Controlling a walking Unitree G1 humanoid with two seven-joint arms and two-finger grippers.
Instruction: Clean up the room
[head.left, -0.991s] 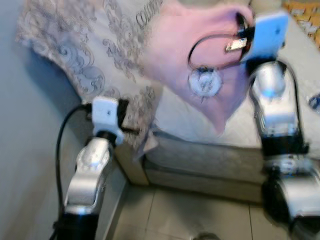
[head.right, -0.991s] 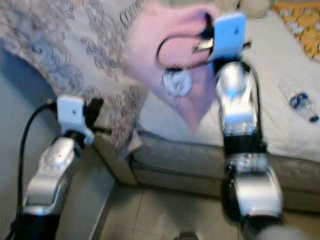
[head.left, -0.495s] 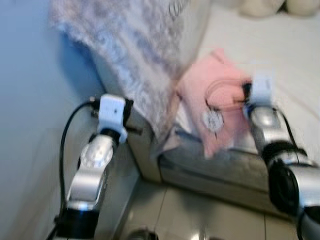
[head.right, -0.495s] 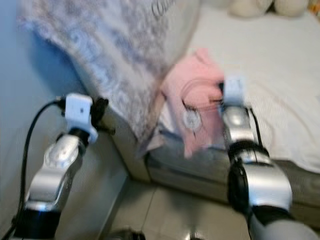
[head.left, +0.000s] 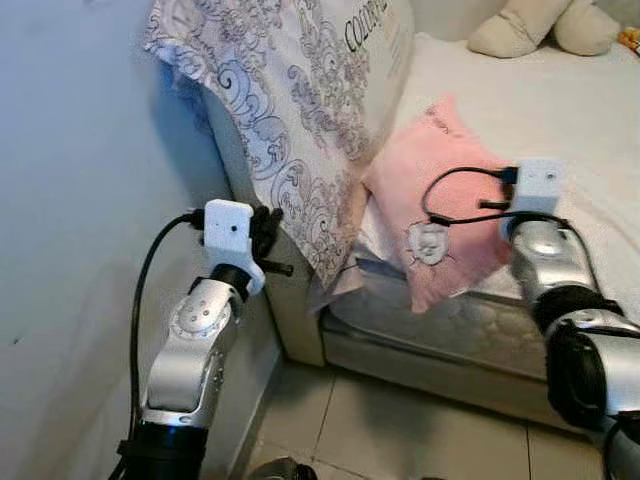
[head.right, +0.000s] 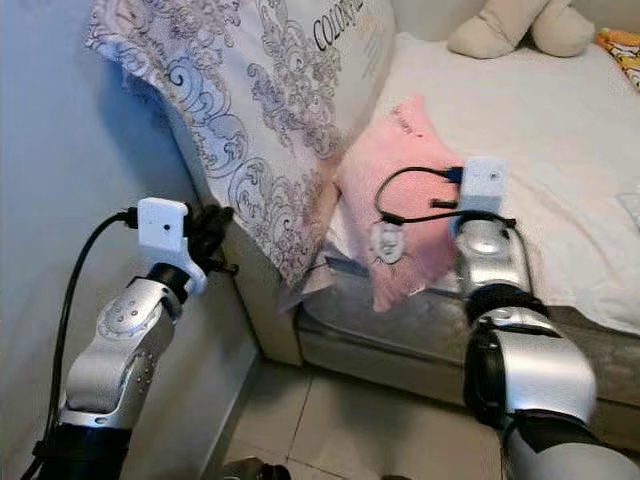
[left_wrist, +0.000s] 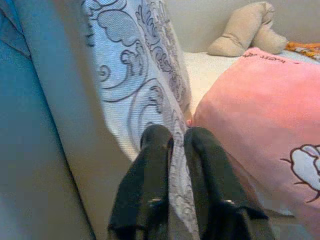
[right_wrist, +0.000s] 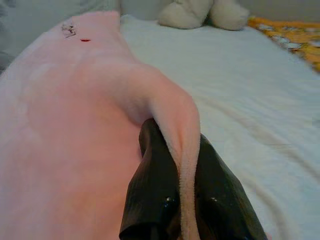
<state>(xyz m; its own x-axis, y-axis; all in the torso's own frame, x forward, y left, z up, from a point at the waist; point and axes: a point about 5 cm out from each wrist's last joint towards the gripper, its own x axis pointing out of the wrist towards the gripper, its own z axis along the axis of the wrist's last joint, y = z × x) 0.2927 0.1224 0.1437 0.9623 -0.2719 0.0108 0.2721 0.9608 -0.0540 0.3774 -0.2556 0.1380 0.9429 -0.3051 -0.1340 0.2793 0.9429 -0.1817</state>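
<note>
A pink pillow (head.left: 440, 205) rests at the near corner of the bed (head.left: 560, 130), its lower edge drooping over the mattress side, its upper end tucked against a large patterned pillow (head.left: 300, 110) propped at the head of the bed by the wall (head.left: 70, 200). The right gripper (right_wrist: 180, 200) has its two black fingers pinched tight on a fold of the pink fleece — the grip that keeps the cushion from sliding off the edge, and likely the one used to place it there. The left gripper (left_wrist: 177, 145) is closed as well, its fingers holding nothing, short of the hanging edge of the patterned pillowcase, while the big pillow stands by itself. Farther up the white sheet lies a beige plush toy (head.left: 530, 25), well apart from both arms, with a scrap of orange fabric (head.right: 620, 42) at the far edge. Judging by how the cushion sits, the placing looks nearly finished — letting go without it tipping to the tiled floor (head.left: 400, 420) seems the remaining concern.
</note>
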